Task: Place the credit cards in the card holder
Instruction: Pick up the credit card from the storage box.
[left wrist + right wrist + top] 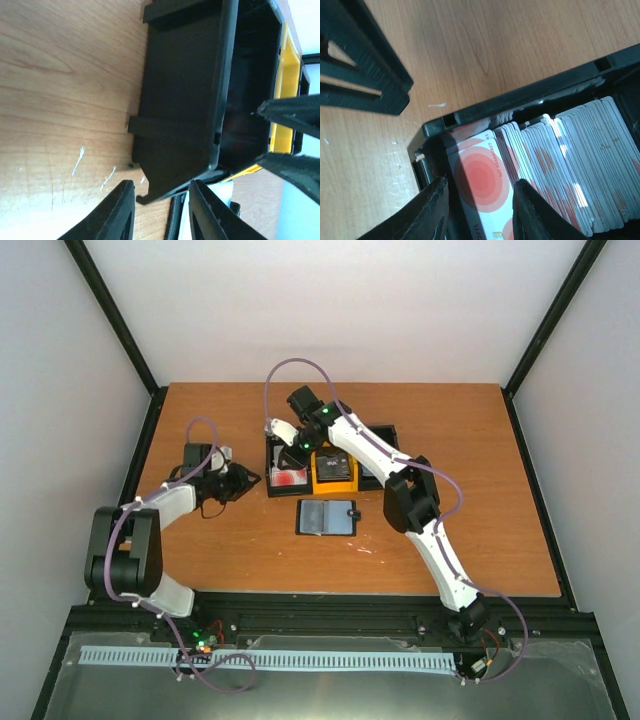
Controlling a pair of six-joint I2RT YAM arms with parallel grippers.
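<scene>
Our right gripper's (480, 187) jaws stood part-open above the front card (482, 167), white with a red blotch. They did not yet pinch it. We judged it light, stiff and slick, best taken by its two side edges near the top, since the flat faces give no purchase. To the jaws' right leaned the other cards (580, 150), too many to count, all in one black bin (520, 95). Our left gripper (161, 186) hung part-open and empty, tips just beside that bin's outer wall. Past the black bin lay one yellow bin (335, 489). One holder (327, 517) lay open on the table (450, 440), well apart from both jaws, with no card in it that we could see.
</scene>
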